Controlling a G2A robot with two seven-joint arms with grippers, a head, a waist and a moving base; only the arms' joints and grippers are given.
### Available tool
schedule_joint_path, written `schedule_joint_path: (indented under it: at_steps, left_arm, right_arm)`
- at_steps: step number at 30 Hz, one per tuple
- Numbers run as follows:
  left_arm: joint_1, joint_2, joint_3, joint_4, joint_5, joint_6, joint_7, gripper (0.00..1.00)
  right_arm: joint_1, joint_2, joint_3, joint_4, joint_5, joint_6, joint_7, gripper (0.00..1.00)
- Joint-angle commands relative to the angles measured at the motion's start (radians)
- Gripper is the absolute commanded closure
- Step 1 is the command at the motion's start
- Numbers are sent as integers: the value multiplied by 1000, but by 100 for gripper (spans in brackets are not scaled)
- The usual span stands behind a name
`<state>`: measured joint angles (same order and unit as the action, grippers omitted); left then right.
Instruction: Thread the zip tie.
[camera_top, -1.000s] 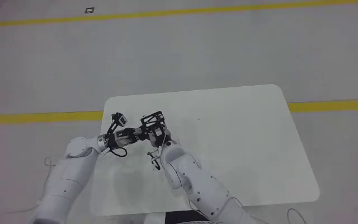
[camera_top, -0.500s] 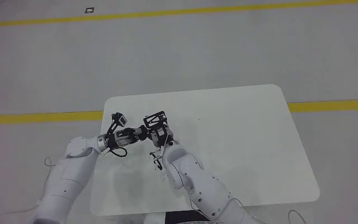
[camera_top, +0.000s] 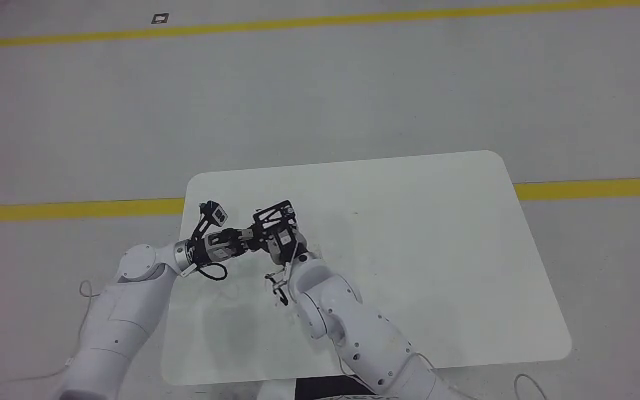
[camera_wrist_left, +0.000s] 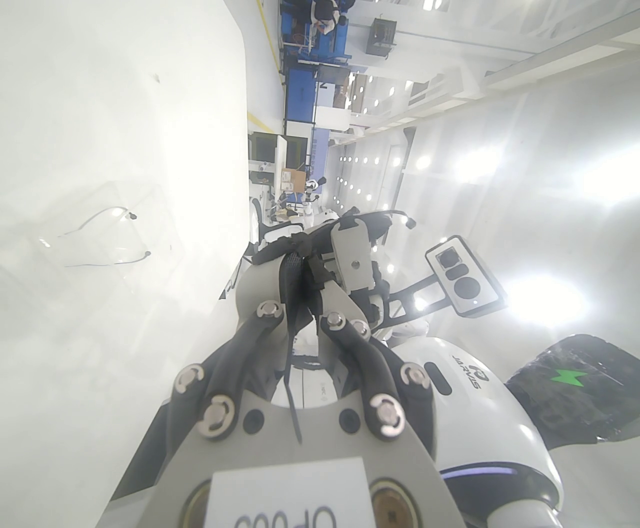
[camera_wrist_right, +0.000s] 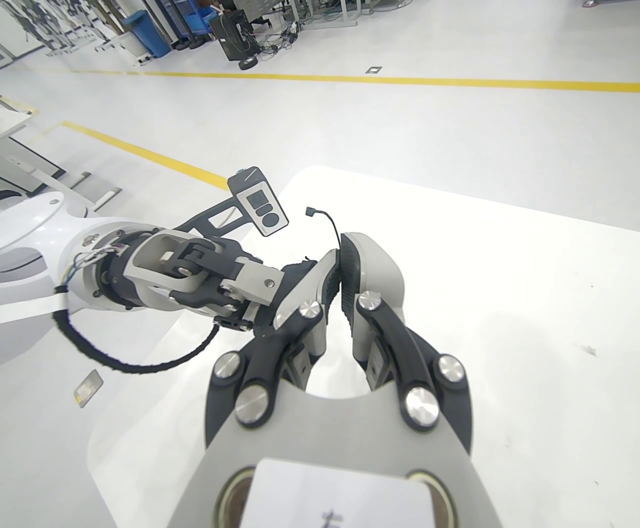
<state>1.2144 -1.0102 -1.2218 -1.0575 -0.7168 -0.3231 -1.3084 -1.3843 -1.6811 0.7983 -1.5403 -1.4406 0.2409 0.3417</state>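
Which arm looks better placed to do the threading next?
Probably the right. The right gripper is shut on the zip tie with its head free beyond its tips, easy to steer. The left gripper pinches the strap, tail pointing wristward.

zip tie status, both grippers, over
Left gripper shut on zip tie, right gripper shut on it too. Head end loose, not threaded. Grippers tip to tip above table.

White table (camera_top: 450, 250) on pale floor (camera_top: 400, 90). 2 yellow lines (camera_top: 300, 22) cross the floor. A small square marker (camera_top: 160, 18) lies near the farther line.
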Motion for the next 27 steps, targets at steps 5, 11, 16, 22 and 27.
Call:
schedule_joint_path:
  at_steps: [5,11,16,22,27]
  left_arm:
    - [0,0,0,0,0,0,0,100]
    - [0,0,0,0,0,0,0,100]
    - [0,0,0,0,0,0,0,100]
    - [0,0,0,0,0,0,0,100]
    - [0,0,0,0,0,0,0,100]
  right_arm:
    - [4,-1,0,2,4,4,0,50]
    - [4,-1,2,-9,-5,6,2,61]
    - [9,0,5,-21,-16,6,12,71]
    - [7,0,1,-30,-26,6,15,100]
    - [6,0,2,-26,-22,2,13,100]
